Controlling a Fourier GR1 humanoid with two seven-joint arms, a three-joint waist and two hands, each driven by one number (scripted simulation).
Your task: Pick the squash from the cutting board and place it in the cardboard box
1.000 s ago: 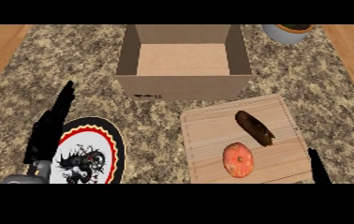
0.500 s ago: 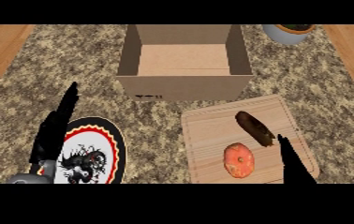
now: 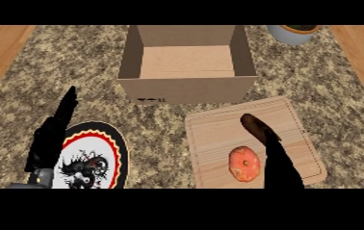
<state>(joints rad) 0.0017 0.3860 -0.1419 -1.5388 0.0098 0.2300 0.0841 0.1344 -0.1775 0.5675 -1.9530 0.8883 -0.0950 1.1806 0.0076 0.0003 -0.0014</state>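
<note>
So the robot's black right hand (image 3: 279,162) is stretched flat over the light wooden cutting board (image 3: 213,133), fingers straight and holding nothing, with their tips right at the near end of the dark brown elongated squash (image 3: 252,123), which lies on the board just ahead of that hand. The round orange fruit (image 3: 244,163) sits just to the hand's left, and the open brown cardboard box (image 3: 186,88) is further ahead, beyond the board. The black left hand (image 3: 51,134) rests open, fingers pointing up, by the left rim of the round plate with the red-and-black pattern (image 3: 99,159).
</note>
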